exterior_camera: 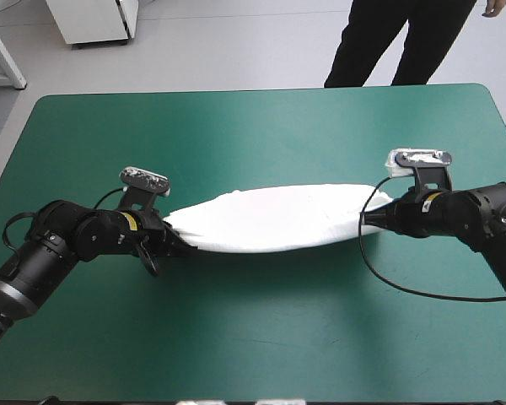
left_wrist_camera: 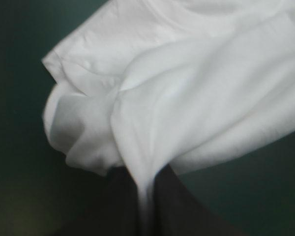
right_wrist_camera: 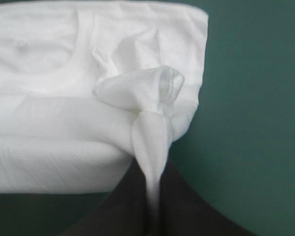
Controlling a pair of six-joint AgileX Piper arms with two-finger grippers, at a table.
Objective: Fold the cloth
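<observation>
Teal-green table cover (exterior_camera: pixel 261 337) lies under the T-shirt (exterior_camera: pixel 274 218), a long narrow bundle near the middle, stretched left to right. The left gripper (exterior_camera: pixel 174 240) and the right gripper (exterior_camera: pixel 367 221) each pinch one end, jaws nearly closed on bunched fabric.

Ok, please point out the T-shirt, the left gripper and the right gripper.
T-shirt (exterior_camera: pixel 274 218): high view, middle of the white cloth.
left gripper (left_wrist_camera: pixel 143 179): left wrist view, between its fingertips.
right gripper (right_wrist_camera: pixel 155 172): right wrist view, between its fingertips.
</observation>
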